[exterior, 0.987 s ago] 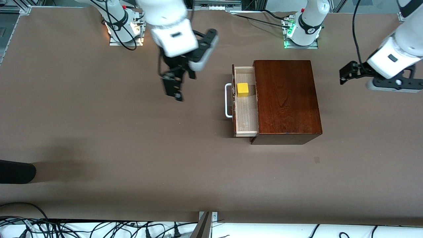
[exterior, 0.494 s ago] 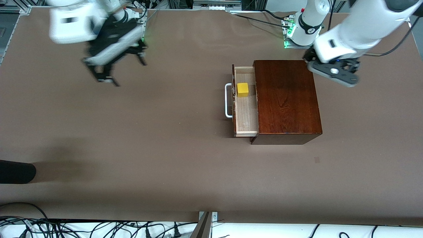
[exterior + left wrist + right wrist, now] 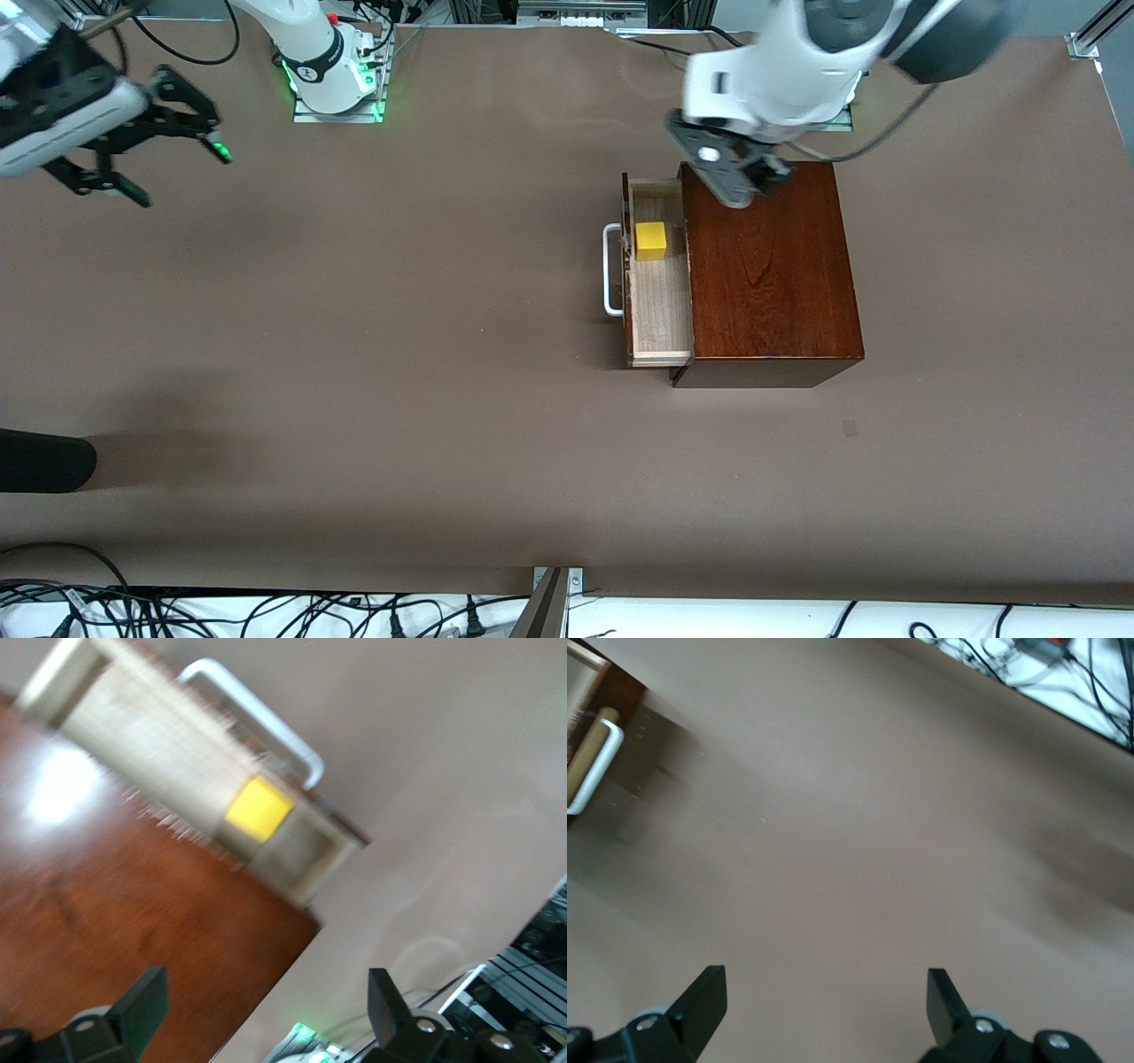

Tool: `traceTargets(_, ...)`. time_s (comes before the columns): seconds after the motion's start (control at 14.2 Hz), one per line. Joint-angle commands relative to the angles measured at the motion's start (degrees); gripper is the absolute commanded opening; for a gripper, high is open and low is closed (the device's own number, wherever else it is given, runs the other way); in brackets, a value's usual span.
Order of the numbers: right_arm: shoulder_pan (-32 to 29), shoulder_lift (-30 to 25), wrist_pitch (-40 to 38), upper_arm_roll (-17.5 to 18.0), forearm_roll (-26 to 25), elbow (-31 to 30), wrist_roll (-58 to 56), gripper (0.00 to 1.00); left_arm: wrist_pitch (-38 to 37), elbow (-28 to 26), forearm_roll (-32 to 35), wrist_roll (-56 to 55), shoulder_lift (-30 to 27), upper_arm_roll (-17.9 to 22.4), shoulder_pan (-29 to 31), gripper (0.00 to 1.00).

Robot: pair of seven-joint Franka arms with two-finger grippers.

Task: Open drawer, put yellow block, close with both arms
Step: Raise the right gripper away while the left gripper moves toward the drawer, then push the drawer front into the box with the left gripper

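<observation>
Yellow block (image 3: 650,240) sitting in the pulled-out drawer (image 3: 657,310)

Left gripper (image 3: 261,1010) hovers over the box's corner, fingers spread wide, empty; right gripper (image 3: 824,1001) is up over its end of the table (image 3: 354,354), also wide open, holding nothing.

A brown counter (image 3: 399,354) carries a dark mahogany box (image 3: 771,266) toward the left arm's end, and both arm bases (image 3: 332,84) at its edge.

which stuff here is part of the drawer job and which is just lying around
Job: drawer, pulled out; yellow block in it; left gripper open over the box; right gripper open over the table.
Lying about: cables at the table's edge.
</observation>
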Motion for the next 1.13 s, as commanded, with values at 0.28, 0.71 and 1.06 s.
traceTargets(0.28,-5.37,-1.07,-1.14,1.81,-1.58,-3.55,7.18,1.00,2.89,10.05,-2.92,8.53,14.56,0.26,-8.16,1.00)
traceTargets(0.71,-5.46,3.39,-3.86,3.40,-5.81,0.21,12.06,1.00,12.80,9.79,-2.48,9.75,20.44,0.26,-11.85,1.00)
traceTargets(1.06,-12.28,7.11,-4.91,8.99,-5.11,3.66,11.62,1.00,25.29,9.26,11.64,9.93,26.86,0.09,-17.04,1.00)
